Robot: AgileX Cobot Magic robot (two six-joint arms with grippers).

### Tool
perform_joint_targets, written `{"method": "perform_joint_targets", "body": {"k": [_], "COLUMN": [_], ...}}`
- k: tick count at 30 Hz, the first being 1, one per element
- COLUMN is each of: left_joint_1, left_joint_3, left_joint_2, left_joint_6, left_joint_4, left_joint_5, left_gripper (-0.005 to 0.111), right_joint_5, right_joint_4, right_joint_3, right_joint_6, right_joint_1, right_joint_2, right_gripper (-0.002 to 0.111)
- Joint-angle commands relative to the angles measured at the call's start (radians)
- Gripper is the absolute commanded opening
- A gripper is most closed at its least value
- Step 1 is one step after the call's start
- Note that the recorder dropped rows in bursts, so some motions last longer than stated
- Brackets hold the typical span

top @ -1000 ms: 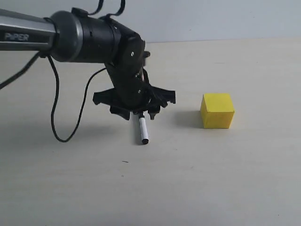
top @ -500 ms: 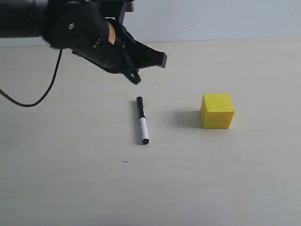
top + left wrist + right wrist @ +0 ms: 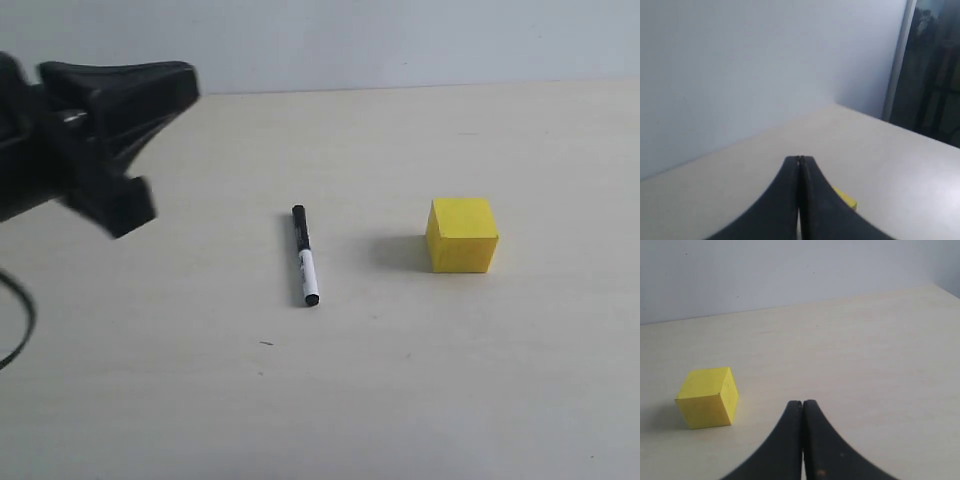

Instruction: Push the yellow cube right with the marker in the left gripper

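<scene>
The marker (image 3: 304, 255) lies flat on the table, black cap toward the back, held by nothing. The yellow cube (image 3: 462, 235) sits to its right, a cube's width of bare table between them. My left gripper (image 3: 110, 130) is a blurred black shape at the far left, well away from the marker. In the left wrist view its fingers (image 3: 800, 159) are shut with nothing between them, and a corner of the cube (image 3: 846, 201) peeks out behind them. My right gripper (image 3: 802, 402) is shut and empty, with the cube (image 3: 707, 397) off to one side; it does not show in the exterior view.
The beige table (image 3: 450, 380) ends at a pale wall (image 3: 400, 40) at the back. A black cable (image 3: 15, 320) loops at the left edge. A dark opening (image 3: 935, 75) shows past the wall's corner in the left wrist view.
My left gripper was on the marker two seconds ago; it has since lifted off and swung away to the far left. The marker stays on the table and the cube has not moved.
</scene>
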Motion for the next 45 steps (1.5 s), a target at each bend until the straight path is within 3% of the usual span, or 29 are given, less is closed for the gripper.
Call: {"method": "perform_joint_targets", "body": {"k": [1, 12, 26, 31, 33, 39, 45], "left_joint_1": [0.031, 0.042, 0.042, 0.064, 0.128, 0.412, 0.611], "left_joint_3": [0.126, 0.201, 0.201, 0.201, 0.201, 0.201, 0.201], "left_joint_2": [-0.227, -0.519, -0.539, -0.544, -0.566, -0.703, -0.837], "left_joint_6": [0.04, 0.04, 0.04, 0.069, 0.035, -0.103, -0.095], "left_joint_4": [-0.057, -0.038, -0.038, -0.038, -0.038, -0.038, -0.038], "left_joint_5": [-0.036, -0.006, -0.007, 0.061, 0.165, 0.527, 0.746], "left_gripper": [0.0, 0.0, 0.0, 0.0, 0.0, 0.0, 0.0], "right_joint_5": [-0.002, -0.002, -0.002, -0.002, -0.002, -0.002, -0.002], "right_joint_4": [0.0, 0.0, 0.0, 0.0, 0.0, 0.0, 0.0], "right_joint_3": [0.004, 0.004, 0.004, 0.004, 0.004, 0.004, 0.004], "right_joint_6": [0.0, 0.0, 0.0, 0.0, 0.0, 0.0, 0.0], "right_joint_1": [-0.004, -0.004, -0.004, -0.004, -0.004, -0.004, -0.004], "right_joint_2": [-0.006, -0.006, -0.006, -0.006, -0.006, -0.006, -0.006], "right_gripper": [0.0, 0.0, 0.0, 0.0, 0.0, 0.0, 0.0]}}
